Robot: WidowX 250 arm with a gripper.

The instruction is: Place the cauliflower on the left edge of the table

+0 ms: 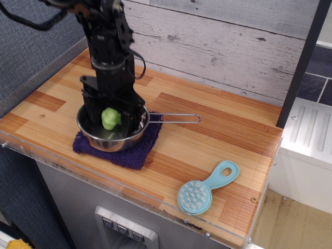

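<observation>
Nearest the camera runs the clear plastic strip (129, 193) along the front edge of the desk (218, 129), above a grey cabinet front (83, 207) with a small panel of buttons (123, 228). Just behind that strip, toward the right end, lies a light-blue round brush (203, 191), bristles up, its handle with a hole pointing away and to the right. It is well apart from everything else.

Further back and toward the left sits a dark purple cloth (120, 150) spread flat on the striped orange-brown planks. A steel pan (99, 136) stands on the cloth, its thin wire handle (176, 118) reaching out to the right over the bare wood.

The black hand (112, 118) reaches straight down into the pan, one finger (88, 110) on the left of the cauliflower (110, 119) and the other on its right. The small light-green cauliflower is inside the pan, between the two fingers, and they sit close against its sides; the hand looks clamped on it. Whether the cauliflower rests on the pan floor or is raised off it cannot be told from this angle.

Above the hand the black arm (106, 46) rises toward the upper left, with a cable (139, 65) looping at its side. Behind the desk stands a pale grey plank wall (233, 41).
</observation>
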